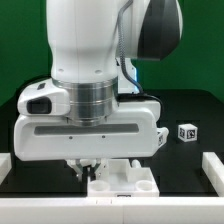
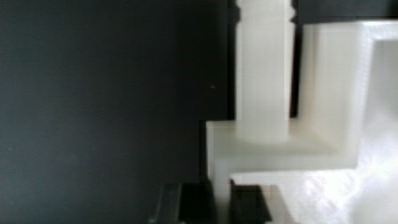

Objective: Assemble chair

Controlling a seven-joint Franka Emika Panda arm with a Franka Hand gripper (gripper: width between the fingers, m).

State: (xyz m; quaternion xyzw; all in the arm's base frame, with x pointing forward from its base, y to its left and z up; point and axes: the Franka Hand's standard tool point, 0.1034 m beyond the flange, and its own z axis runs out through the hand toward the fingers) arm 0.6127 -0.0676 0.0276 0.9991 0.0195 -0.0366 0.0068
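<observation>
A chunky white chair part [image 1: 125,181] lies on the black table at the front, right under my wrist. My gripper [image 1: 92,170] reaches down onto the end of it on the exterior view's left. In the wrist view my two black fingers [image 2: 189,203] stand close together with a thin white edge of that chair part [image 2: 267,150] pinched between them. A white post [image 2: 262,70] and a second white upright [image 2: 340,80] rise from the same piece. The arm's body leaves most of the part in sight in the exterior view.
A small white block with a black-and-white tag [image 1: 187,131] stands apart on the black mat at the exterior view's right. White raised rails [image 1: 213,168] edge the mat at both front corners.
</observation>
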